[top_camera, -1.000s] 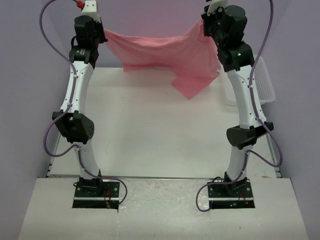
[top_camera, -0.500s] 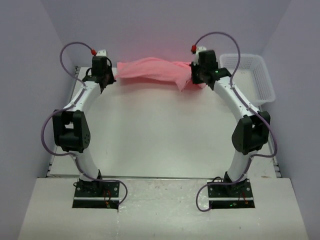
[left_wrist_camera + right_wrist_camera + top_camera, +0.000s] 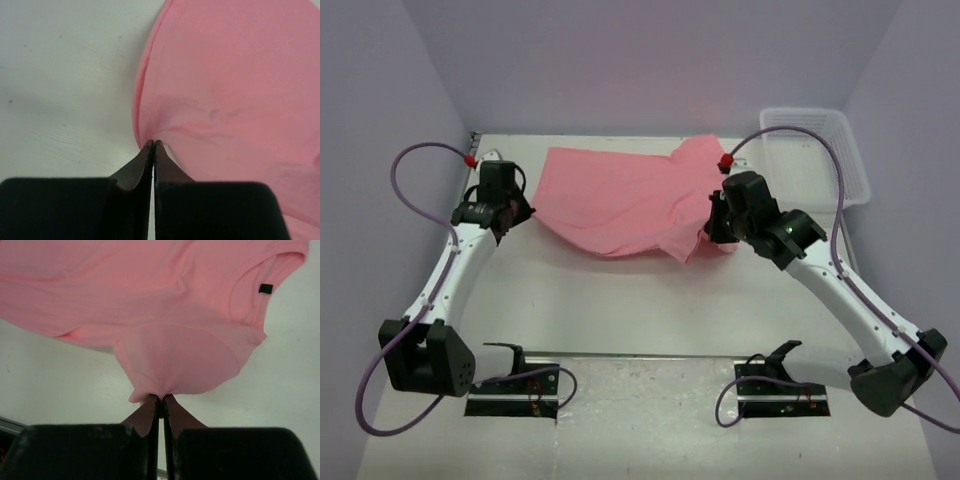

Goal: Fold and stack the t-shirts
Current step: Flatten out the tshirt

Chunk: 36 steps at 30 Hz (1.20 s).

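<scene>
Left hand point(image 3: 154, 145) is clamped on the salmon-pink t-shirt point(image 3: 620, 195) at its left edge, right hand point(image 3: 161, 400) on a sleeve fold; the shirt lies between them, stretched crosswise along the surface's point(image 3: 620, 300) far edge.

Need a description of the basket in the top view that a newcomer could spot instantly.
Start at the white table and go to its far right corner. There sits a rectangular white plastic mesh basket. Unlike the salmon-pink t-shirt partly held up beside it, it is rigid, walled and perforated.
</scene>
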Motion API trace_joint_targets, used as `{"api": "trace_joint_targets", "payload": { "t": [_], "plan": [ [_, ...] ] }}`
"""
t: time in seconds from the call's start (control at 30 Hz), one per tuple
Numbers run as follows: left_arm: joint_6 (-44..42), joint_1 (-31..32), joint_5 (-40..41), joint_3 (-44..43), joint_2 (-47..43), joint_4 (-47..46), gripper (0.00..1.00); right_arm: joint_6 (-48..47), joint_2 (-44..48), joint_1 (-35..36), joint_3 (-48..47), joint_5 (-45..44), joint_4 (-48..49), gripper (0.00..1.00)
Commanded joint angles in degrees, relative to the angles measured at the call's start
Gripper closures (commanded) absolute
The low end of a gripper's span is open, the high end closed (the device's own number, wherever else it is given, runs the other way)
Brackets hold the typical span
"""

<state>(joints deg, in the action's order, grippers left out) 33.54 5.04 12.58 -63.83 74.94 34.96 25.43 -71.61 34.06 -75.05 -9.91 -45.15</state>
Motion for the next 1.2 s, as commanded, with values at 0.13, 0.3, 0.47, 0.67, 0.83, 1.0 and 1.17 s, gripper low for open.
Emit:
{"api": "trace_joint_targets", "payload": {
  "t": [0.13,0.3,0.47,0.67,0.83,1.0,1.17],
  "plan": [
    [2.7,0.1,3.2,5.0,-5.7,10.2,1.00,6.1,8.8,1.5,16.8,-3.9,-5.0,1.00],
    [3.3,0.1,5.8,11.4,-7.6,11.0,1.00,8.4,12.4,2.5,21.7,-3.5,-7.4,1.00],
    [4.3,-0.3,8.3,12.9,-7.7,11.4,1.00,9.9,12.9,2.9,22.0,-4.3,-8.9,1.00],
    [6.1,-0.8,8.9,9.8,-3.4,12.9,1.00,8.7,6.9,2.9,18.6,-6.3,-8.4,1.00],
    [6.3,-1.3,10.1,9.3,-1.3,12.1,1.00,7.1,1.8,2.8,14.7,-6.1,-6.4,1.00],
    [5.9,-1.4,10.9,8.6,0.2,11.4,1.00,6.1,-3.3,2.0,11.6,-7.1,-6.4,1.00],
    [5.8,-1.4,10.0,7.0,2.8,10.9,1.00,5.2,-6.0,-0.4,10.2,-7.1,-6.4,1.00]
  ]
}}
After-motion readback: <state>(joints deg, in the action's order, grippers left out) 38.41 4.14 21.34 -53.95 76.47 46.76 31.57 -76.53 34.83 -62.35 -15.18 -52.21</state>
